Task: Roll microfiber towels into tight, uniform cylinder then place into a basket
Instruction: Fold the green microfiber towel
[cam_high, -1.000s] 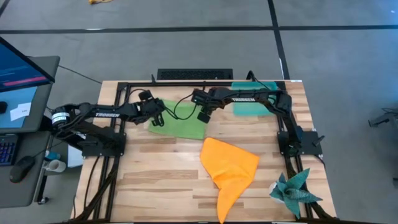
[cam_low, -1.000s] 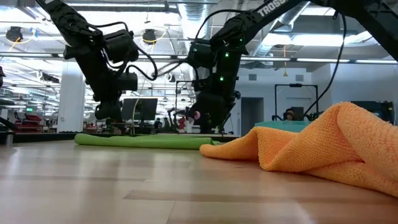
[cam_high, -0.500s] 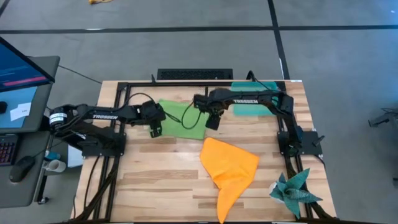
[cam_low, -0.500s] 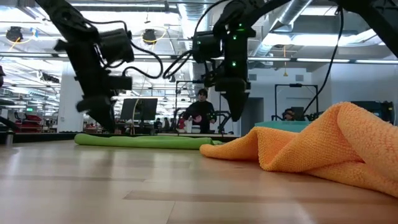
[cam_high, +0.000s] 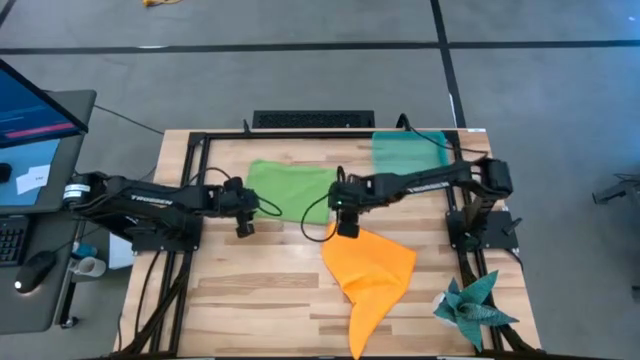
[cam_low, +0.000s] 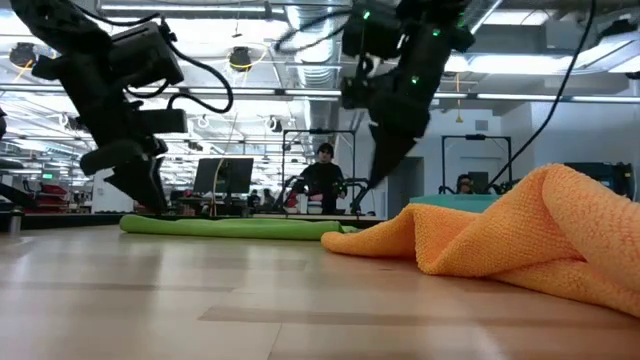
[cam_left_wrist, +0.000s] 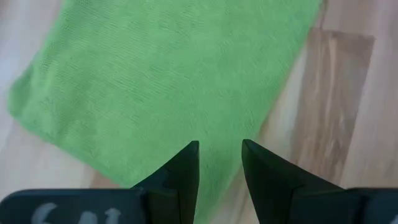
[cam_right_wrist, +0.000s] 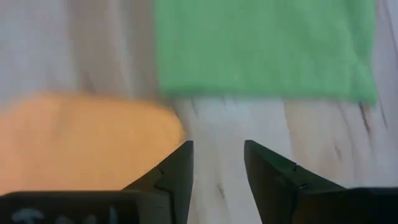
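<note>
The lime green towel (cam_high: 290, 188) lies flat on the table's far middle; it also shows in the left wrist view (cam_left_wrist: 168, 74) and the right wrist view (cam_right_wrist: 264, 50). The orange towel (cam_high: 370, 268) lies crumpled nearer the front, and shows in the low view (cam_low: 500, 235). The teal basket (cam_high: 405, 152) stands at the far right. My left gripper (cam_high: 243, 224) hovers open by the green towel's near left corner (cam_left_wrist: 219, 152). My right gripper (cam_high: 347, 226) hovers open between the green towel's near right corner and the orange towel (cam_right_wrist: 217, 152).
A dark teal spiky potted plant stands at the near right corner. A black frame (cam_high: 300, 135) runs along the table's far and side edges. Bare wood (cam_high: 250, 290) lies at the near left. A person (cam_low: 322, 180) shows in the room behind.
Both grippers have drawn back from over the green towel toward the table's near edge, the left to the towel's near left corner, the right up and over to the orange towel's far edge. The green towel's far part now shows uncovered; the towel lies flat.
</note>
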